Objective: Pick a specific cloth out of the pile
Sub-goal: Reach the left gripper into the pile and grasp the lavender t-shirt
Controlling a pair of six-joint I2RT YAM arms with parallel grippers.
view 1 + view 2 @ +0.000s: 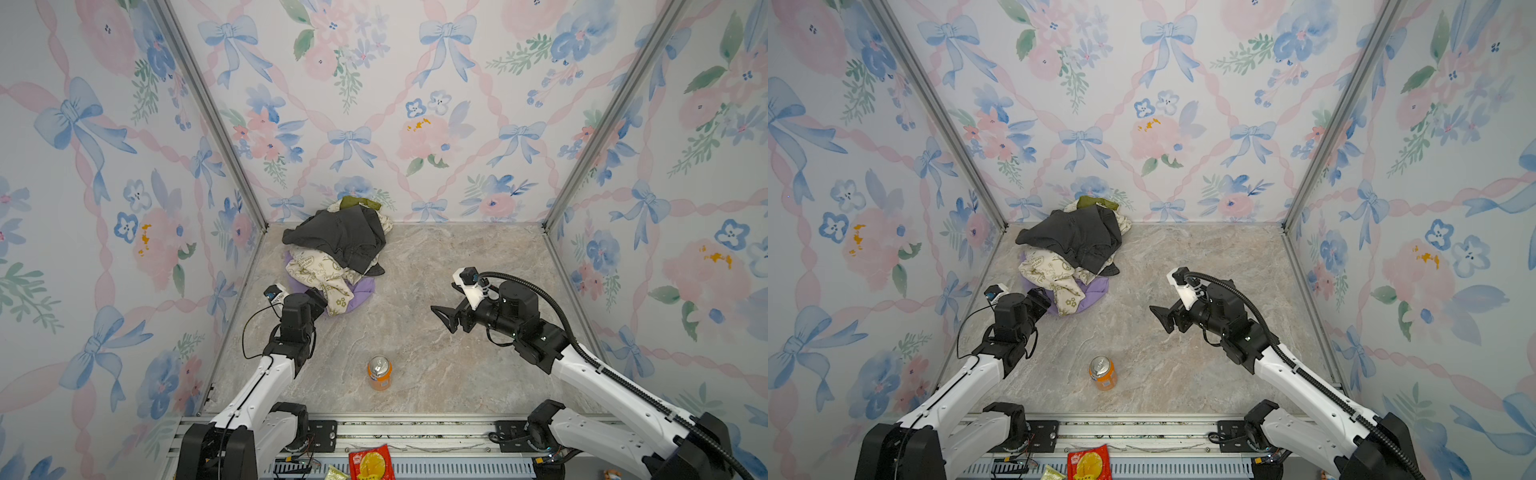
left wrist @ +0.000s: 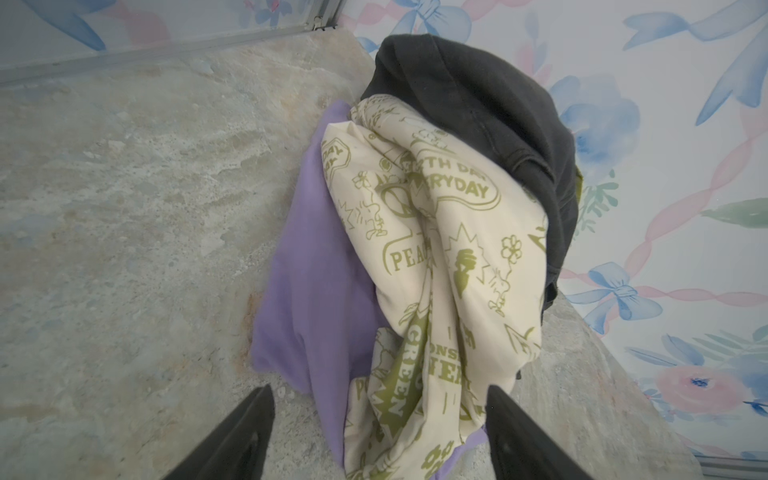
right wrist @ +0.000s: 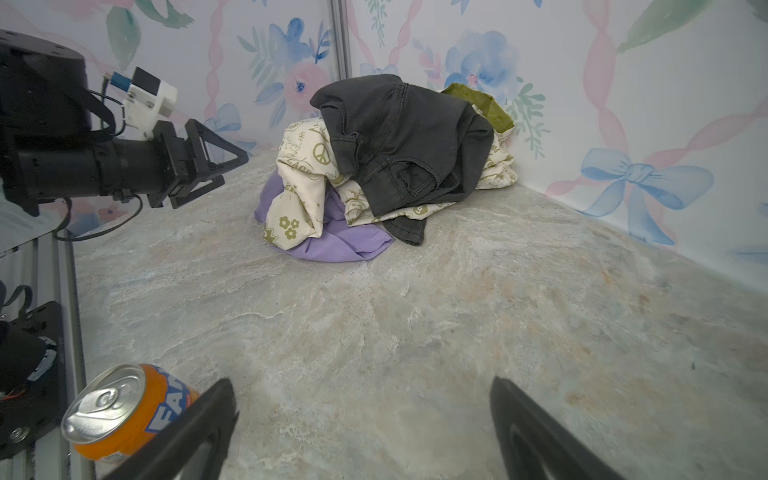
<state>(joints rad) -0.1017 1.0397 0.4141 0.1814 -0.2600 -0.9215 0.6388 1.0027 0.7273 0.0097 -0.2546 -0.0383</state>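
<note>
Spotted the soft lavender-purple T-shirt [image 2: 307,270] squashed under the rumpled heap of garments [image 1: 336,237], stretching straight ahead of the left gripper [image 2: 378,399], jaws apart, still above its near end. Way closer than the wide-open right gripper [image 3: 361,386], empty, well apart.

Three walls [image 1: 415,83] papered in pastel flowers, blue bows and pink ribbons enclose me, joined by silver aluminium corner posts [image 1: 216,124]. Under me spreads a beige-grey marbled stone-look worktop [image 1: 457,365], evenly lit.

The cloth [image 3: 345,245] is lavender, the pile [image 3: 399,137] charcoal, cream, olive-printed.
</note>
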